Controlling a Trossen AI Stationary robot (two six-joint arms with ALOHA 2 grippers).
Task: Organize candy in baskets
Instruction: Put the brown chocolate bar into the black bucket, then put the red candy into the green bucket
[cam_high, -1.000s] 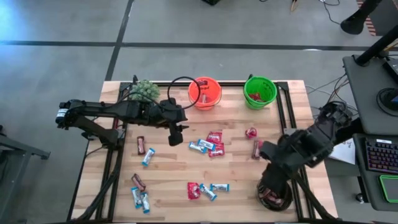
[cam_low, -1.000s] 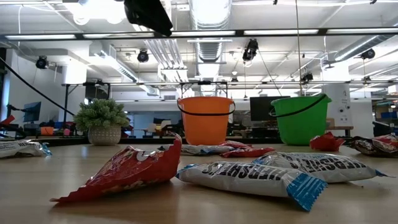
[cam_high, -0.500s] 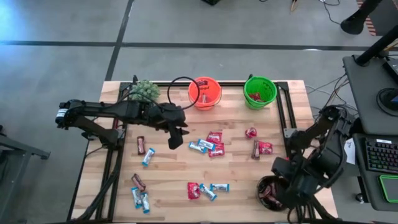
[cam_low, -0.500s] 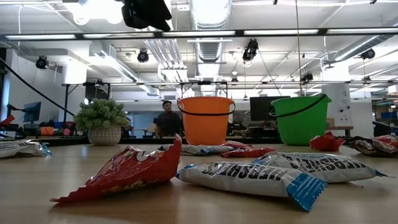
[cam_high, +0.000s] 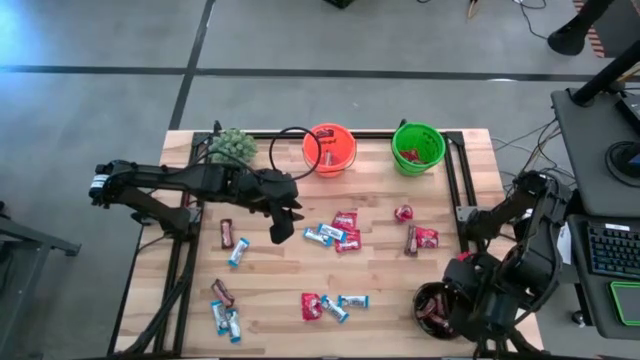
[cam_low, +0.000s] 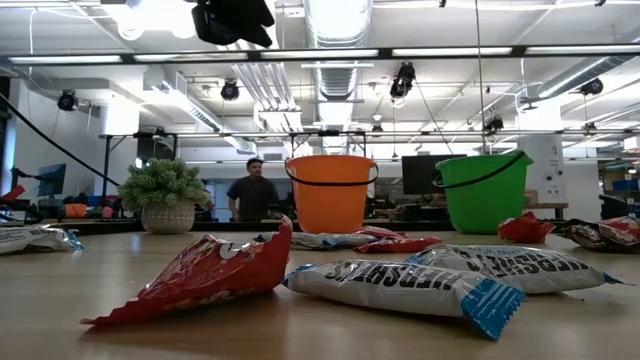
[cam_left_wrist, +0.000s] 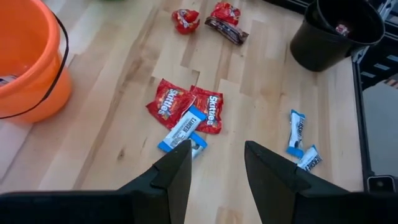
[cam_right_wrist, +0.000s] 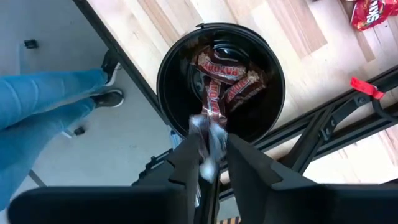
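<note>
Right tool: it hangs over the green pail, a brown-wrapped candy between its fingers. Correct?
Not quite. The right tool hangs over the black bowl, not the green pail, as the right wrist view shows. The candy sits between its fingers.

Bare wood (cam_high: 270, 270) lies open between scattered candies (cam_high: 332, 236)

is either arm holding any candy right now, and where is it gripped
The right gripper over the black bowl has a candy between its jaws, caught by its upper end. The left gripper holds nothing.
</note>
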